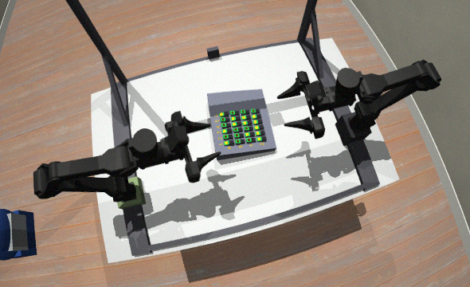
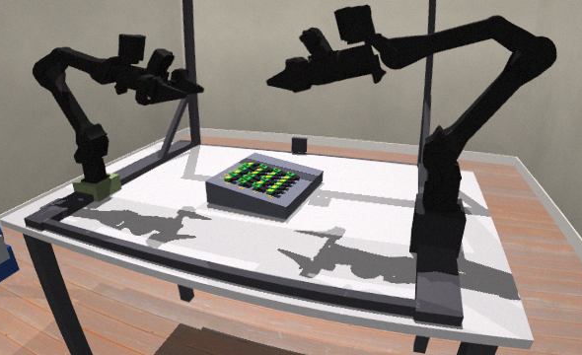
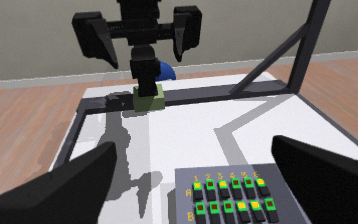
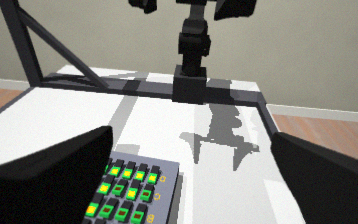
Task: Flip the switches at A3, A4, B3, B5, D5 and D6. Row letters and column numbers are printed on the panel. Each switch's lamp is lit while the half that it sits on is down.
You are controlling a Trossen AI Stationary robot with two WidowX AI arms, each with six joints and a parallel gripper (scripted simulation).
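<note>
The switch panel [image 1: 235, 96] [image 2: 242, 202] [image 3: 184, 173] [image 4: 170, 175] stands mid-table. Switches A3 [image 3: 222, 185] and B5 [image 3: 255, 205] are lit; A4 [image 3: 236, 183] and B3 [image 3: 228, 206] are dark. In the top view, D5 [image 1: 254, 116] looks lit and D6 [image 1: 253, 111] dark. My left gripper [image 1: 282, 111] [image 2: 268, 83] [image 3: 194, 146] is open and empty, above the table beside the panel's D side. My right gripper [image 1: 215, 139] [image 2: 195, 92] [image 4: 193, 137] is open and empty, high near the A side. The wrist views cut off part of the panel.
A dark frame with uprights [image 1: 115, 92] [image 2: 188, 59] borders the table. The right arm stands on a green base [image 1: 139, 195] [image 2: 97, 187] [image 3: 149, 98], the left on a dark base [image 4: 189, 85]. A small black box [image 1: 213, 53] [image 2: 299, 145] is at the back edge.
</note>
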